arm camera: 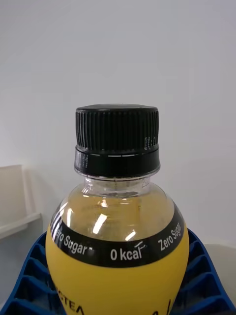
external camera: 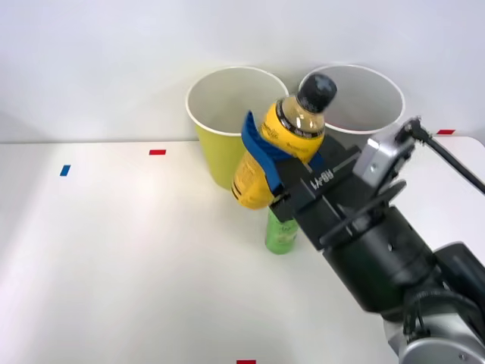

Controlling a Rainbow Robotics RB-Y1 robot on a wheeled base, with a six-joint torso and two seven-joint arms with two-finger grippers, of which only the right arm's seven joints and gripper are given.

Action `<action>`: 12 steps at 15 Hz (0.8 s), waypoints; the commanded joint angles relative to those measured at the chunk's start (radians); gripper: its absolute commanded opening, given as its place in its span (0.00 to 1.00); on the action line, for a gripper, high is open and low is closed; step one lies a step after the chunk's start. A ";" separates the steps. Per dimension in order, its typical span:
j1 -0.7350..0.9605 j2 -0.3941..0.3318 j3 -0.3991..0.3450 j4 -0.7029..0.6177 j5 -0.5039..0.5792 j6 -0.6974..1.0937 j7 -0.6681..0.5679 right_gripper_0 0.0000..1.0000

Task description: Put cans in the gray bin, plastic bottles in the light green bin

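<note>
My right gripper (external camera: 282, 158) is shut on the yellow plastic bottle (external camera: 274, 150), which it holds tilted in the air in front of the two bins. In the right wrist view the yellow bottle (arm camera: 117, 246) rises between the blue ribbed fingers (arm camera: 29, 280), its black cap above them. The translucent green plastic bottle (external camera: 280, 232) stands on the table just below the held one, its top hidden behind the gripper. The light green bin (external camera: 220, 136) stands at the back, and the gray bin (external camera: 364, 114) stands to its right, partly hidden by the bottle and arm. No cans are in view.
The white table (external camera: 114, 258) carries small tape marks: a blue one (external camera: 65, 171), a red one (external camera: 158, 152), another red one (external camera: 445, 132) at the far right and one (external camera: 245, 362) at the front edge. A white wall rises behind the bins.
</note>
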 commanded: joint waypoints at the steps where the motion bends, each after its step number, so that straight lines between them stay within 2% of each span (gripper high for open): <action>1: -0.194 0.115 -0.061 0.158 -0.038 0.017 -0.001 0.00; 6: -0.432 0.216 -0.142 0.424 -0.012 0.017 0.015 0.00; 12: -0.640 0.273 -0.189 0.729 0.034 0.017 0.048 0.00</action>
